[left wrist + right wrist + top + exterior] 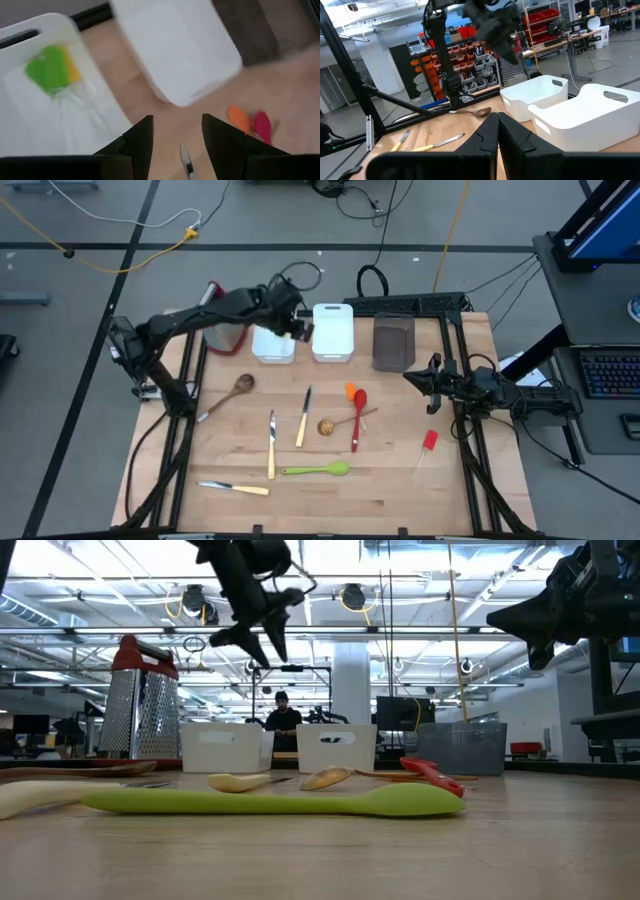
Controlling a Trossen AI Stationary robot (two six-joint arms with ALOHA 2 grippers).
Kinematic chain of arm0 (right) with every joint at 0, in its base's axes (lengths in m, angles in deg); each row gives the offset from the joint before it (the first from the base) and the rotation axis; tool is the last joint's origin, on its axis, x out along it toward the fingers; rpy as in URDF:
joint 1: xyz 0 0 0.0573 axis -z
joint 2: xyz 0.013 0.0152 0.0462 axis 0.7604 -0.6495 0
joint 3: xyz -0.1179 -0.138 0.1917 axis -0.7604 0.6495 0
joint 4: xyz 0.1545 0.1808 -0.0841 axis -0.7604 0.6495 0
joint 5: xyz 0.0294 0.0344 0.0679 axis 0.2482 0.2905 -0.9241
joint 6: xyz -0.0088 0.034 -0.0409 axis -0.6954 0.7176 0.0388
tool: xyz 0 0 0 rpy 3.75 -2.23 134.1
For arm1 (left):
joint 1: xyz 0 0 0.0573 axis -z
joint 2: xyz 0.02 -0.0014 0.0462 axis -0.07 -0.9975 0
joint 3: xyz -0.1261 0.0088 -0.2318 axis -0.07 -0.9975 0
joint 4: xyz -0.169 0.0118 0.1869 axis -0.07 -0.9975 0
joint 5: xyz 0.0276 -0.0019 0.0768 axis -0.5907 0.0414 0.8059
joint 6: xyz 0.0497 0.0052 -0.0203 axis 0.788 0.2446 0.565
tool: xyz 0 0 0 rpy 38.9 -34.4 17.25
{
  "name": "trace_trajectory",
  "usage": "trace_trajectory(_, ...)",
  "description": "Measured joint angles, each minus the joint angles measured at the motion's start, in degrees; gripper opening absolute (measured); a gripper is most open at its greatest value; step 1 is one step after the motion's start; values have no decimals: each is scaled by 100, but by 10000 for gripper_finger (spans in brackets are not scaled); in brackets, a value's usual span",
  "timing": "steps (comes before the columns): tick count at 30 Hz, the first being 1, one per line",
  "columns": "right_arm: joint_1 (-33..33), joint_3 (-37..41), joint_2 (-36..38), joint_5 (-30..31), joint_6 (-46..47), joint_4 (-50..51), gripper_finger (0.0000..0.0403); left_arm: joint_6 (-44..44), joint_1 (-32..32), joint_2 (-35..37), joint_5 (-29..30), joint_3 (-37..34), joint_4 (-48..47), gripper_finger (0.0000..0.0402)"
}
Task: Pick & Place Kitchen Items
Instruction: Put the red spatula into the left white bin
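Observation:
My left gripper (pixel 298 330) (pixel 176 122) hangs open above the table, over the wood beside the left white bin (pixel 272 348), with nothing between its fingers. In that bin lie a green spatula (pixel 46 71) and a yellow one (pixel 72 70). Scattered on the table top are a wooden spoon (pixel 230 393), cream-handled knives (pixel 304 418) (pixel 271 442) (pixel 235 488), a green spoon (pixel 315 470), a red spoon (pixel 357 418), an orange spatula (pixel 350 391), a second wooden spoon (pixel 335 425) and a red spatula (pixel 428 444). My right gripper (pixel 412 378) (pixel 497 125) waits shut at the table's right edge.
A second white bin (pixel 333 332) and a dark bin (pixel 393 343) stand in a row at the far edge. A steel grater with a red top (pixel 140 700) stands left of the bins, partly under my left arm. A person (pixel 283 718) sits in the room beyond.

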Motion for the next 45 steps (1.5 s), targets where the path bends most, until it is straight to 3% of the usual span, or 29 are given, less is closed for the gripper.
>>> trace_trajectory(7, -1, 0, 0, -2, 733, -1, 4, 145, 909, 4, 449, 0, 107, 168)
trace_trajectory(16, 0, 0, 0, -1, 1376, 1, 4, 90, 1716, 4, 1532, 0, 279, 168)
trace_trajectory(21, 2, 0, 0, 4, 1601, 1, 4, -395, 1909, 4, 1528, 0, 280, 168)
trace_trajectory(25, 2, 0, 0, -2, 1597, 3, 4, -212, 2012, 4, 1493, 0, 331, 168)
trace_trajectory(29, 2, 0, 0, -4, 1594, 5, 4, 77, 2074, 4, 1013, -119, 966, 168)
trace_trajectory(33, 2, 0, 0, -150, 1774, 7, 4, 181, 2144, -1, 670, -486, 1704, 168)
trace_trajectory(41, 2, 0, 0, -876, 2191, 12, 4, 48, 2452, 116, 603, -1444, 3054, 168)
trace_trajectory(45, 2, 2, -9, -817, 2304, 10, 4, 13, 2661, 458, 638, -2093, 3601, 168)
